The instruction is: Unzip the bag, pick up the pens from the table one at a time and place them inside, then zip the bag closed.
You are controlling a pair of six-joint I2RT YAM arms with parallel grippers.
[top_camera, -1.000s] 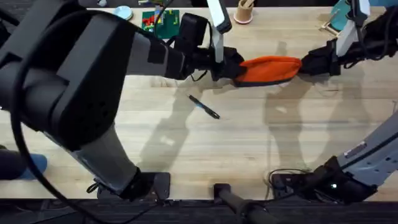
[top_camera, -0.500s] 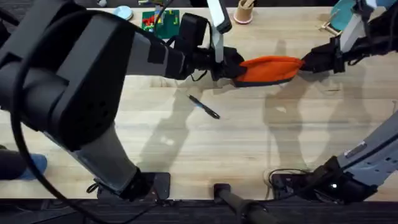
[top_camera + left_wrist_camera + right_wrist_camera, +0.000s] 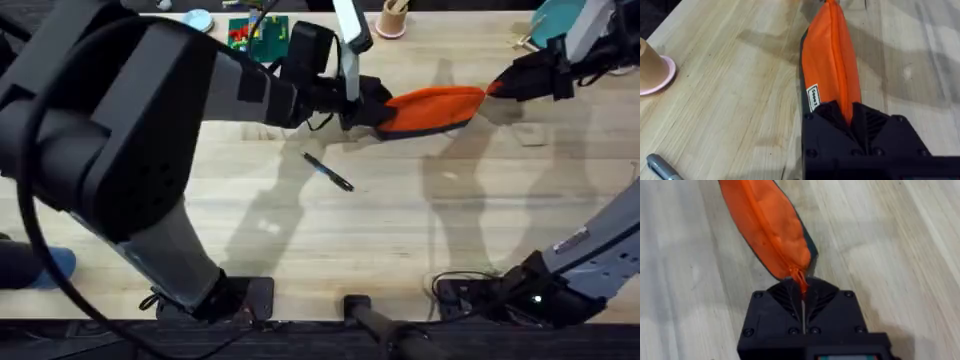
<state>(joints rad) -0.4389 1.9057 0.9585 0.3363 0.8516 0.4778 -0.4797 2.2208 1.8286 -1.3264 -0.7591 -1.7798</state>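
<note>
The orange-red bag [image 3: 435, 108] is stretched between both grippers toward the back of the table [image 3: 420, 230]. My left gripper [image 3: 372, 108] is shut on its left end, seen close in the left wrist view as the bag [image 3: 830, 60] running away from the gripper [image 3: 850, 112]. My right gripper [image 3: 492, 88] is shut on the small pull tab at the bag's right end, which is raised a little. In the right wrist view the bag [image 3: 770, 225] hangs from the gripper [image 3: 801, 287], its zipper line looking closed. A black pen with a blue band [image 3: 328, 172] lies in front of the bag. A grey pen tip [image 3: 660, 167] shows at the bottom left of the left wrist view.
A tan cup [image 3: 392, 18] on a pink base stands at the back edge, also in the left wrist view [image 3: 652, 67]. A green object [image 3: 258, 35] and a pale blue one [image 3: 198, 18] sit at the back left, a teal one [image 3: 555, 20] at the back right.
My right gripper has moved right and toward the back with the pull tab, lifting and stretching the bag's right end. The left gripper and the pen have stayed put.
</note>
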